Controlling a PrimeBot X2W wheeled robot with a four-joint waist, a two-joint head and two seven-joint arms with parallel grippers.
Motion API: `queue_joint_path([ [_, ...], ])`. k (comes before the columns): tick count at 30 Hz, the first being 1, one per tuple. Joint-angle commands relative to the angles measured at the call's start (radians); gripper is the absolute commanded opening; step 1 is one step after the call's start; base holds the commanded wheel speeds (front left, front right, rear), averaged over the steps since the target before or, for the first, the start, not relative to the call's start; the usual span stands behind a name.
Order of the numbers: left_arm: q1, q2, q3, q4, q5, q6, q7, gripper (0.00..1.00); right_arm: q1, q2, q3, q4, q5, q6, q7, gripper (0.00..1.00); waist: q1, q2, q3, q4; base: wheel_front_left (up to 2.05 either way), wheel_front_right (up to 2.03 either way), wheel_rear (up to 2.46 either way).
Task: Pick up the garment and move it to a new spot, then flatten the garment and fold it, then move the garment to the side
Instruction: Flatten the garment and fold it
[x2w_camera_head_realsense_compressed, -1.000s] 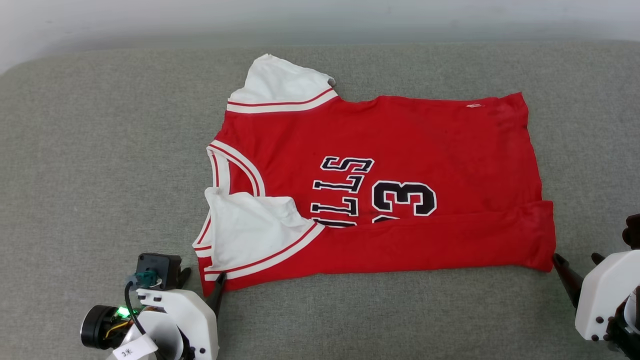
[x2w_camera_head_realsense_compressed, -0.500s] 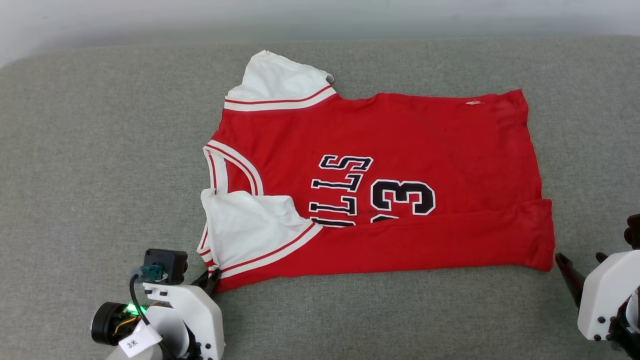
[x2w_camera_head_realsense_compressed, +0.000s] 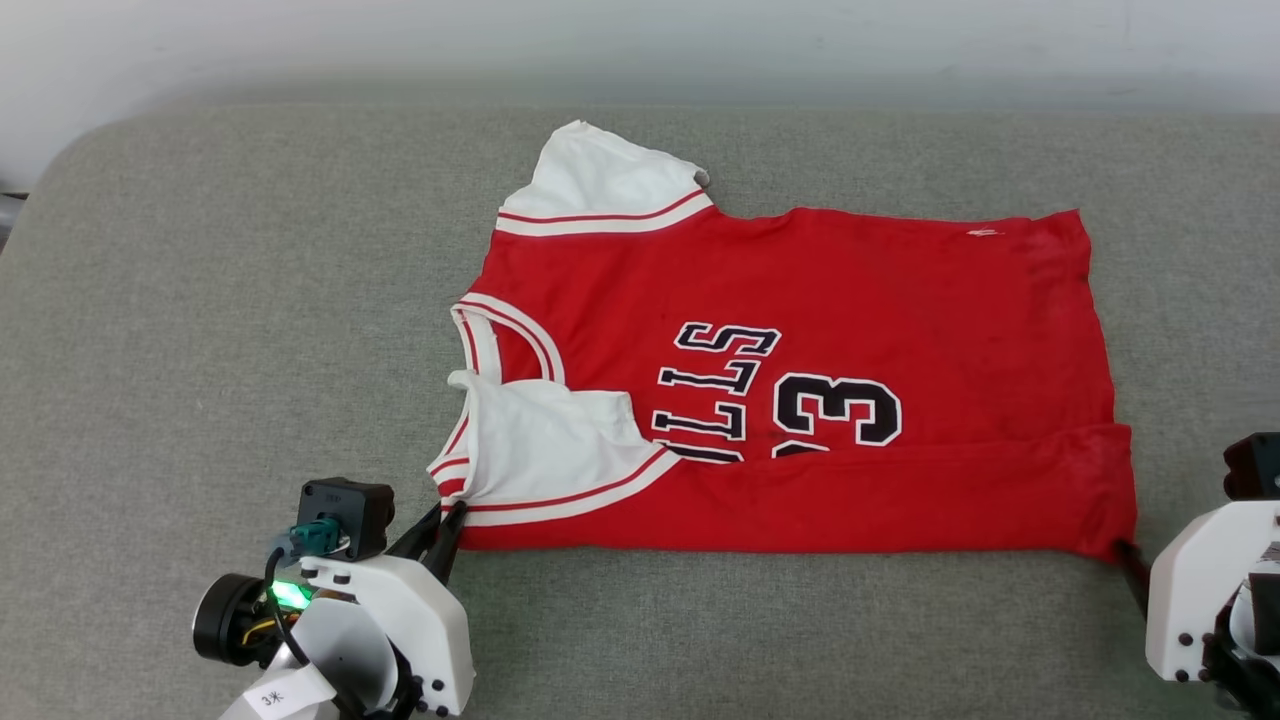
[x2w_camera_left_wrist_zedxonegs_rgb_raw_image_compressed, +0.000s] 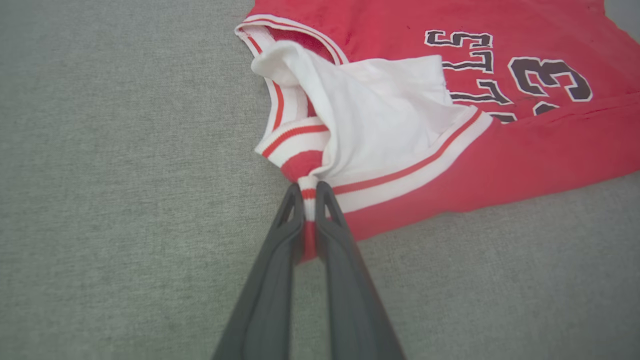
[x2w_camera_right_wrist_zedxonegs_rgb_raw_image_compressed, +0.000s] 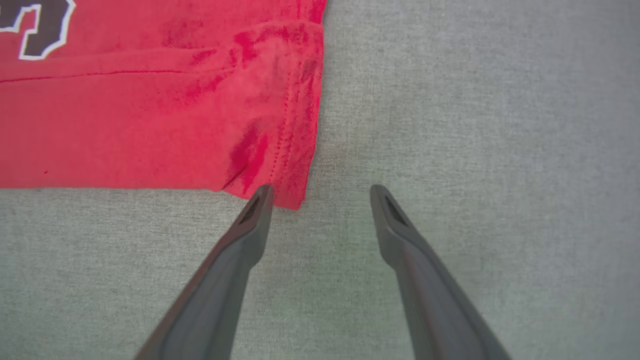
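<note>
The garment (x2w_camera_head_realsense_compressed: 800, 380), a red jersey with white sleeves and black lettering, lies spread sideways on the grey surface, its near long edge folded over. At its near left corner, my left gripper (x2w_camera_head_realsense_compressed: 445, 520) is shut on the striped trim and red hem; the left wrist view has that cloth pinched between the fingertips of the left gripper (x2w_camera_left_wrist_zedxonegs_rgb_raw_image_compressed: 310, 192), with the garment (x2w_camera_left_wrist_zedxonegs_rgb_raw_image_compressed: 450, 145) beyond. My right gripper (x2w_camera_right_wrist_zedxonegs_rgb_raw_image_compressed: 322, 192) stands open at the garment's (x2w_camera_right_wrist_zedxonegs_rgb_raw_image_compressed: 150, 115) near right corner, one fingertip (x2w_camera_right_wrist_zedxonegs_rgb_raw_image_compressed: 262, 195) at the hem, the other over bare surface. The right gripper (x2w_camera_head_realsense_compressed: 1130, 560) sits at the lower right.
The grey padded surface (x2w_camera_head_realsense_compressed: 220, 330) stretches wide to the left and in front of the garment. A pale wall runs along its far edge. The surface's rounded left corner lies at the far left.
My left gripper has closed from open onto the garment's near left corner. The camera has shifted, so the whole scene sits further right and lower. The right gripper stays open by the right corner.
</note>
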Motion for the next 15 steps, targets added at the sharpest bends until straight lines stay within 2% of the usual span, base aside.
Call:
queue_joint_path([
  [1, -0.012, 0.006, 0.0, -0.02, 0.01, 0.007, 0.001, 0.0, -0.022, 0.002, 0.001, 0.027, 0.005, -0.001, -0.007, 1.0, -0.0001, 0.0, 0.006, 0.006, 0.0, 0.0, 0.0],
  [10, -0.018, 0.009, -0.009, -0.073, 0.028, 0.024, 0.003, 0.0, -0.077, 0.007, 0.017, 0.151, 0.007, -0.001, -0.033, 1.0, -0.0001, 0.0, 0.039, 0.02, 0.0, 0.0, 0.0],
  [15, -0.023, 0.004, -0.018, -0.076, 0.03, 0.018, 0.0, 0.0, -0.077, 0.006, 0.034, 0.21, 0.003, -0.001, -0.032, 1.0, -0.0001, 0.0, 0.057, 0.029, 0.0, 0.0, 0.0],
])
